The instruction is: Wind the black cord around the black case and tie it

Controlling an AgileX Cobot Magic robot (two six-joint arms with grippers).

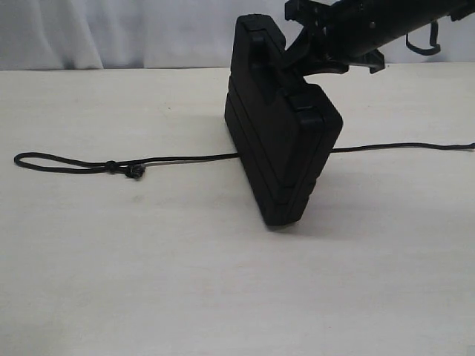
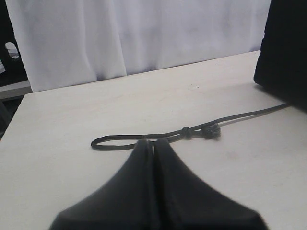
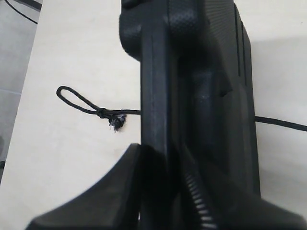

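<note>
Nearest the exterior camera, the black case (image 1: 278, 141) stands on edge on the counter (image 1: 223, 297), leaning, with its lower corner toward the lens. It is flat, rectangular and matte black, with rounded corners, parallel ridges along its narrow side and a pebbled surface in the right wrist view (image 3: 211, 57). Its two halves lie closed against each other, so the contents are hidden. Two raised blocks sit on the upper edge.

The right pincer (image 1: 308, 55) comes in from the upper right and pinches that upper edge. In the right wrist view its fingers (image 3: 194, 187) are pressed on either side of a raised rib of the case.

The black cord (image 1: 178, 159), thin and braided, lies across the counter from left to right. Its left end forms a narrow loop closed by a small knot (image 1: 111, 167), with a frayed tuft (image 1: 135, 172) just beside the knot. The middle stretch is hidden by the case, and whether it runs under or behind cannot be told. It reappears on the right and reaches the picture's edge.

The left pincer (image 2: 152, 146) has its fingers pressed together on nothing, its tips held well above the counter. A white curtain (image 2: 144, 33) hangs behind the counter.
</note>
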